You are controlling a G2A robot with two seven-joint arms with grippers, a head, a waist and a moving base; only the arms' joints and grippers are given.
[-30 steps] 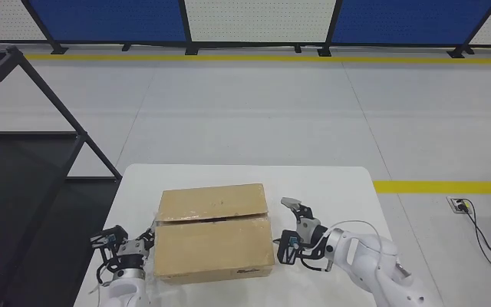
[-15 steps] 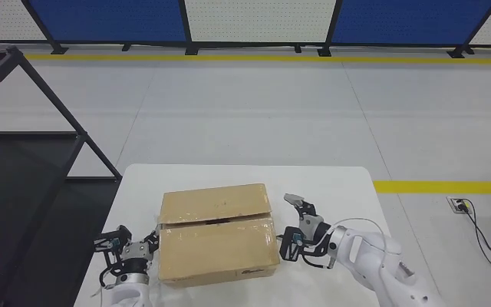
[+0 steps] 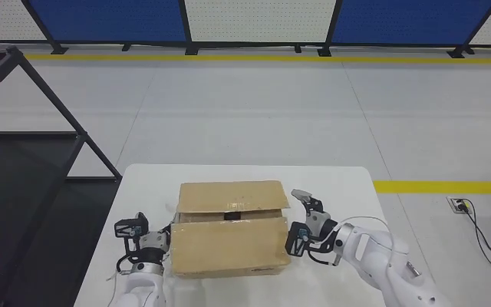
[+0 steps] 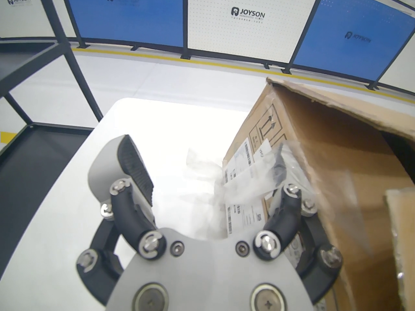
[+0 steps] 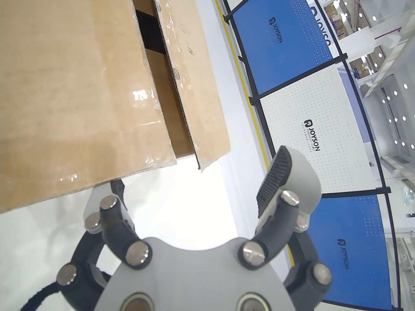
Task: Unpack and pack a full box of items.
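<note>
Beneath box (image 5: 74, 66) flap — right pincer (image 5: 197, 182)'s inner finger; mostly hidden.

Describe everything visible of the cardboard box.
The cardboard box is brown and rectangular, lying flat on the white table. Its top flaps are down, with a dark gap along the seam. Clear tape shines on the flaps; white labels and loose clear film mark one end. Both open, the left gripper and right gripper flank its ends.

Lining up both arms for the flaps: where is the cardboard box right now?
In the top view, the cardboard box sits on the white table near its far edge, flanked by the left gripper and the right gripper.
</note>
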